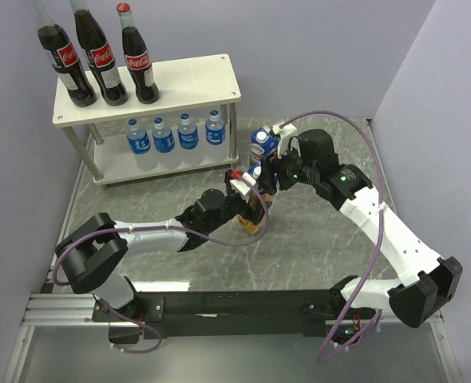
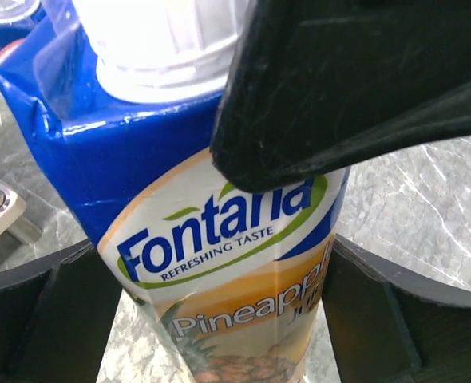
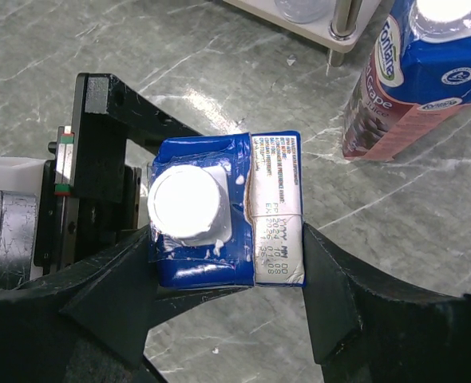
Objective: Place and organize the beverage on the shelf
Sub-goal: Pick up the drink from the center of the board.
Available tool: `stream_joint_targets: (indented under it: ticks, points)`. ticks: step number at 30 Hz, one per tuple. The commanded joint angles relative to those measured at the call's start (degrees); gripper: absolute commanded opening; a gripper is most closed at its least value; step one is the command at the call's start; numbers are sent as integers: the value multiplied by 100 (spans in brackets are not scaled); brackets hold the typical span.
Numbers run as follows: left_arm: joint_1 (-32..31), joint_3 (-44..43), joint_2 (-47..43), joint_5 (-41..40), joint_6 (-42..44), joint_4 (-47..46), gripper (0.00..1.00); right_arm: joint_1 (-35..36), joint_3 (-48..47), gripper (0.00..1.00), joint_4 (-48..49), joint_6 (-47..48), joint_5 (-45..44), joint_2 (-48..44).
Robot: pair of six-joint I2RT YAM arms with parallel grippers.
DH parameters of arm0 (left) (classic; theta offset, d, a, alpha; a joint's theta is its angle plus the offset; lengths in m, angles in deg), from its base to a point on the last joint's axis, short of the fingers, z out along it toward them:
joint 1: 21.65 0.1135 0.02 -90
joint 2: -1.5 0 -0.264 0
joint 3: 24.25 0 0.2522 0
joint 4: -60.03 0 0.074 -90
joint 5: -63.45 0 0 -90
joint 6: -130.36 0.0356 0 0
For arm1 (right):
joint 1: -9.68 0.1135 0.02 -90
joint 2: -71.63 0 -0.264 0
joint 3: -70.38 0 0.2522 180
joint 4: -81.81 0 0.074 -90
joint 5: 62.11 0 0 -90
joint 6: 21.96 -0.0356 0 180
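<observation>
The yellow pineapple juice carton (image 1: pixel 255 221) is held in the air above the marble table, right of the shelf (image 1: pixel 188 80). My right gripper (image 1: pixel 264 182) is shut on its blue top (image 3: pixel 219 215), one finger pressed against each side. My left gripper (image 1: pixel 250 206) is open, with the carton's lower body (image 2: pixel 219 263) between its spread fingers (image 2: pixel 44 319). The purple grape carton (image 1: pixel 261 144) stands just behind. Three cola bottles (image 1: pixel 101 56) stand on the shelf's top board. Several water bottles (image 1: pixel 176 134) line the lower board.
The shelf's front right leg (image 3: pixel 339 24) and lower board are close to the purple carton (image 3: pixel 403 88). Lavender walls close in the table on the left, back and right. The top board's right half (image 1: pixel 199 76) is bare.
</observation>
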Motion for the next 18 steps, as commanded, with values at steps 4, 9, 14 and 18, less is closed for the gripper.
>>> stream_joint_targets:
  ticks: [4,9,14,18]
  points:
    - [-3,-395,50,167,165,-37,81,-73,-653,0,1342,-348,497,-660]
    - [-12,-589,59,370,173,218,26,-108,-670,0,1342,-383,541,-695]
    - [-12,-606,-134,414,173,288,1,-134,-635,2,1342,-374,603,-757]
    - [-12,-667,-284,449,173,420,1,-135,-609,14,1359,-374,612,-801]
